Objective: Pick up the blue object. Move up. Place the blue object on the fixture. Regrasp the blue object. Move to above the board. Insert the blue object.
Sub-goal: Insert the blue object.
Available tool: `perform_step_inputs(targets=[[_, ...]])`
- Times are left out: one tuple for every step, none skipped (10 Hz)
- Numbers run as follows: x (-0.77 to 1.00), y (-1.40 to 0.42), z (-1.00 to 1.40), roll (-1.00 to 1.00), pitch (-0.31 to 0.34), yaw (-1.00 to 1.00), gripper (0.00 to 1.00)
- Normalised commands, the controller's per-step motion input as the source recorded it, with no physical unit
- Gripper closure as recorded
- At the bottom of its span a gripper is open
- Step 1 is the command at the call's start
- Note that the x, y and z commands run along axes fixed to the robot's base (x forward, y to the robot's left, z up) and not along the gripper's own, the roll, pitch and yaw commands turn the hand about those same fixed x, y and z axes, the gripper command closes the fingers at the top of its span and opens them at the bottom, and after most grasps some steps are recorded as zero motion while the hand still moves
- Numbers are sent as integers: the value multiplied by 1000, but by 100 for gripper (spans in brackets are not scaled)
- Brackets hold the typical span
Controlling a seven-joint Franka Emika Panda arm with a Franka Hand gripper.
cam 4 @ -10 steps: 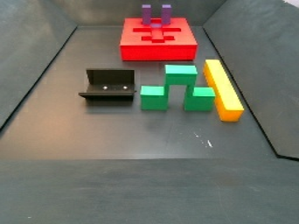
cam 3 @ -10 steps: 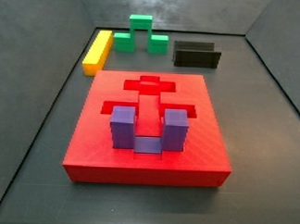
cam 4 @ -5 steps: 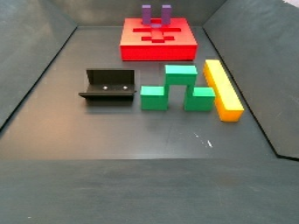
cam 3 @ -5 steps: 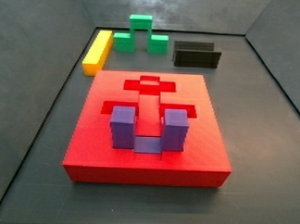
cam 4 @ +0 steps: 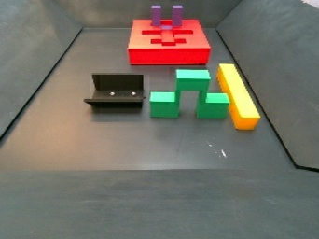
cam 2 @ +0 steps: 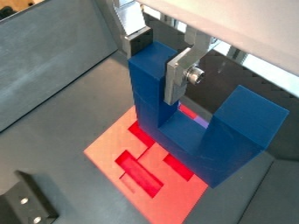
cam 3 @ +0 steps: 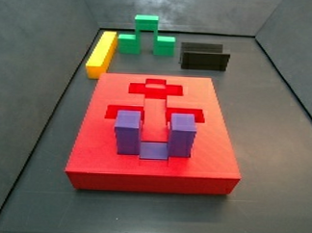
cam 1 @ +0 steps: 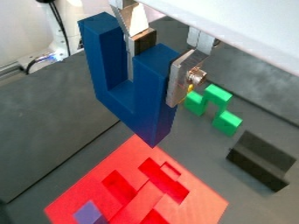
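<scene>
Below my gripper (cam 1: 158,66), in both wrist views, lies the board (cam 1: 93,188), so I am hanging over it with the load. In a side view the board fills the middle and the 6 o'clock half of the floor (cam 3: 93,155). Neither side view shows any shift over the last second: every piece on the floor sits where it did, and my arm is out of sight in both. I read that as a hold above the board, with the insert not yet begun. The blue object (cam 1: 135,92) is clear of the floor, its two prongs pointing up toward my wrist and its base hanging lowest over the red surface. My fingers (cam 2: 179,77) are clamped on one prong of it. The yellow bar (cam 3: 100,52) lies at 11 o'clock, close by the board's corner. The green block (cam 3: 148,35) is at 12 o'clock. The fixture (cam 3: 204,57) stands bare at 1 o'clock, so placing and regrasping look finished. The purple block (cam 3: 155,135) stands in the board's 6 o'clock end. The cross-shaped recess (cam 3: 153,87) toward 12 o'clock is free, and I judge it my target.
</scene>
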Motion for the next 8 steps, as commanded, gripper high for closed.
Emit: perform_step_inputs(targets=[[0,-43,-129,-24,-70,0,100],[106,-43,-257,-54,-87,0,100],[840,66,-329,-90,-110,-20,100],[1000,211,-366,-91,-143,-14,100],[1000,231,-400,-87,-137,0,100],[1000,237,-406,-74,-136,0,100],[1000,240,-471,-37,-130,-20,100],[1000,234,-669,0,-81,-69,100]])
